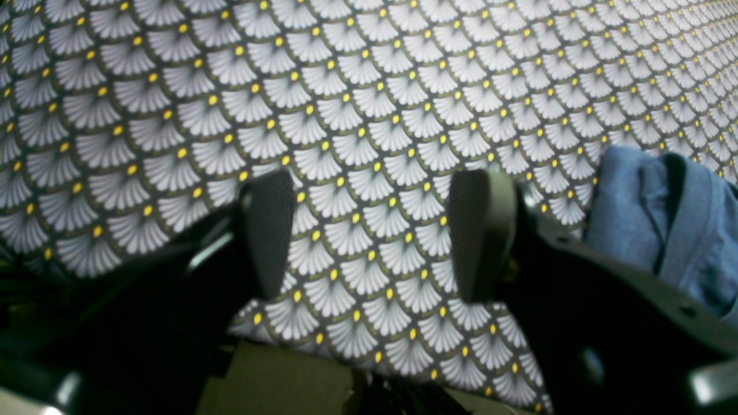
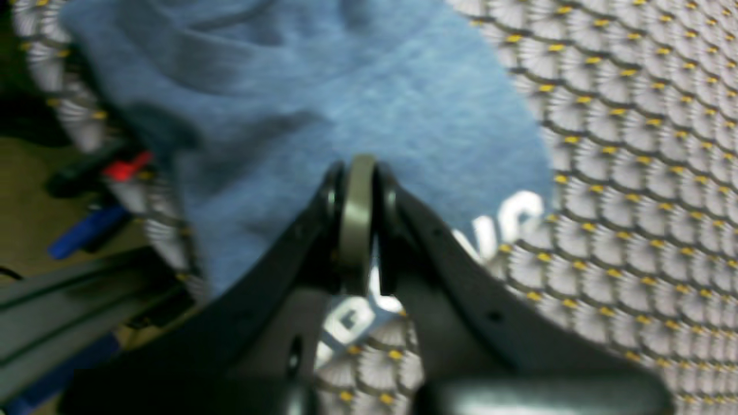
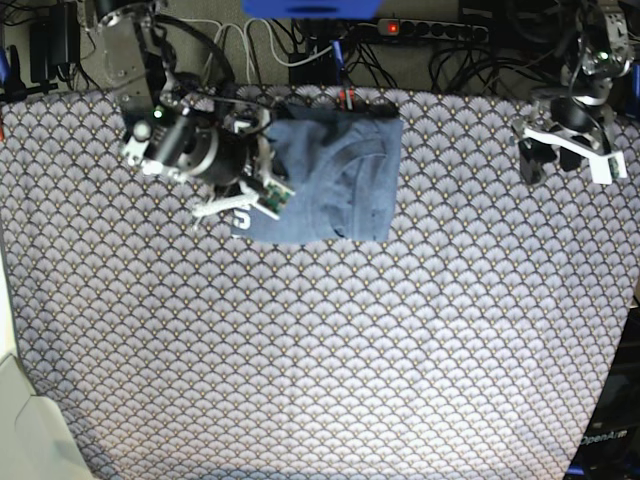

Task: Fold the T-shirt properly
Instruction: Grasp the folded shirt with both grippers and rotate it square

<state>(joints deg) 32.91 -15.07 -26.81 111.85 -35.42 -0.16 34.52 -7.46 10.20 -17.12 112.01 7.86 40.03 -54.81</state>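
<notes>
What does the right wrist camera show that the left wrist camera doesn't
Right wrist only: the right gripper shut and empty above the T-shirt, with white lettering showing beside it. Left wrist only: the left gripper open, with only bare tablecloth between its fingers. Both share the scallop tablecloth and some blue shirt fabric.

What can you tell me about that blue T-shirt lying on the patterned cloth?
The T-shirt is a soft, heathered grey-blue knit, already folded into a compact, roughly rectangular bundle with some creases. It lies flat on the scallop-patterned tablecloth near the table's far edge. White block lettering peeks out along one edge in the right wrist view. The right gripper is shut and empty above the T-shirt. The left gripper stands open and apart from it, over bare tablecloth.
</notes>
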